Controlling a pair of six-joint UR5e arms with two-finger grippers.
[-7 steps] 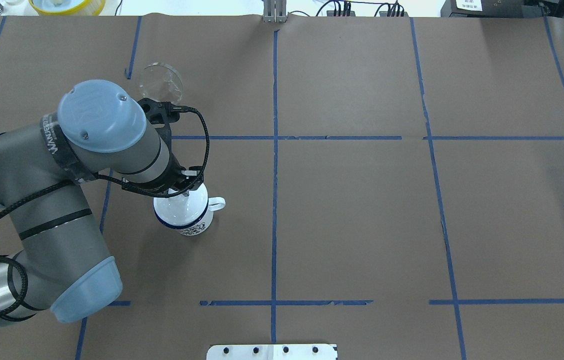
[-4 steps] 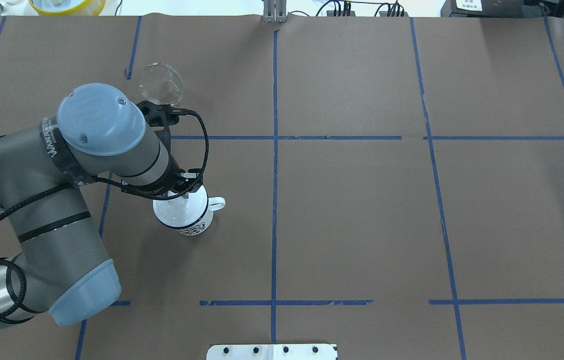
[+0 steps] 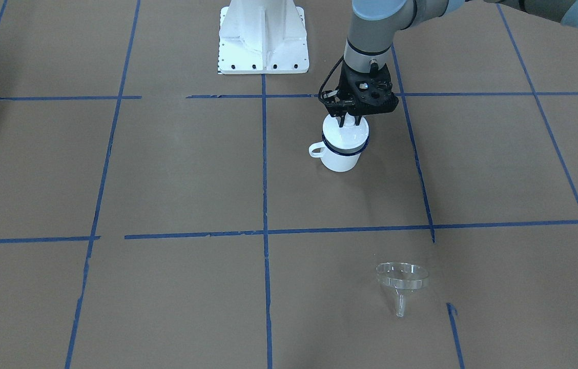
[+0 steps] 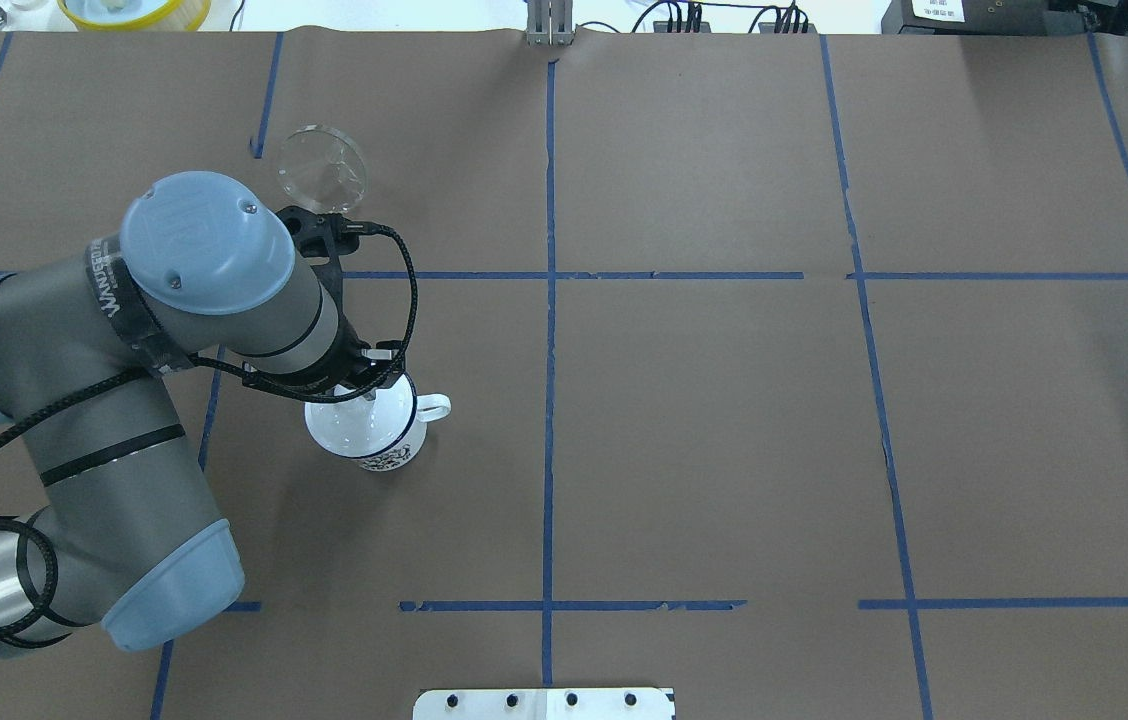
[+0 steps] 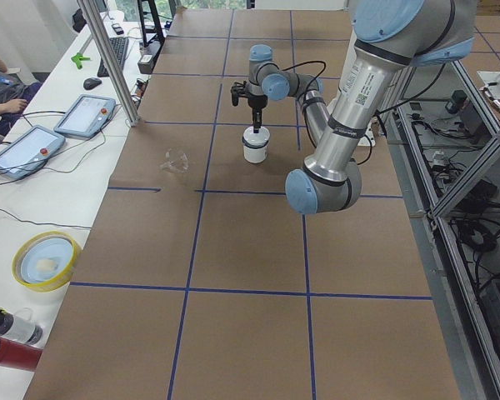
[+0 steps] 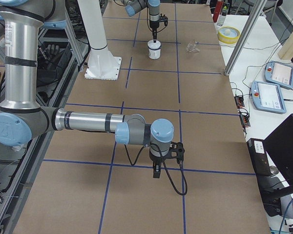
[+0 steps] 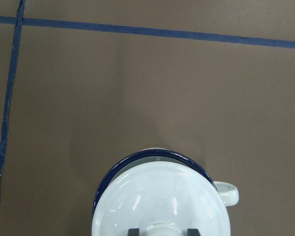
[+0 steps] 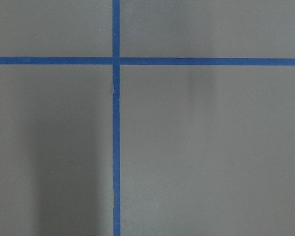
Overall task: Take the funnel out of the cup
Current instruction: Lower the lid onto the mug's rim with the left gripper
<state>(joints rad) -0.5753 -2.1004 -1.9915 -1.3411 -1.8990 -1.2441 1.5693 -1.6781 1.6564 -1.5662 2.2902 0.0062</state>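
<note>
Brown-papered table (image 4: pixel 724 400): clear plastic funnel (image 4: pixel 322 170) already out of white enamel mug (image 3: pixel 340 159); left gripper (image 3: pixel 349 121) straddles knob (image 7: pixel 163 227) of white domed lid (image 7: pixel 157 196), grip unclear; letting go seems next.

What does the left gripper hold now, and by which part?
The left gripper holds the white lid that sits on the cup, by its top knob.

The grey left arm with pale blue joint caps bends forward, wrist vertical, its black left gripper (image 3: pixel 349 121) pointing straight down with fingers (image 7: pixel 133 231) slightly apart. The right arm stretches out low and level, its black right gripper (image 6: pixel 156 174) pointing down.
</note>
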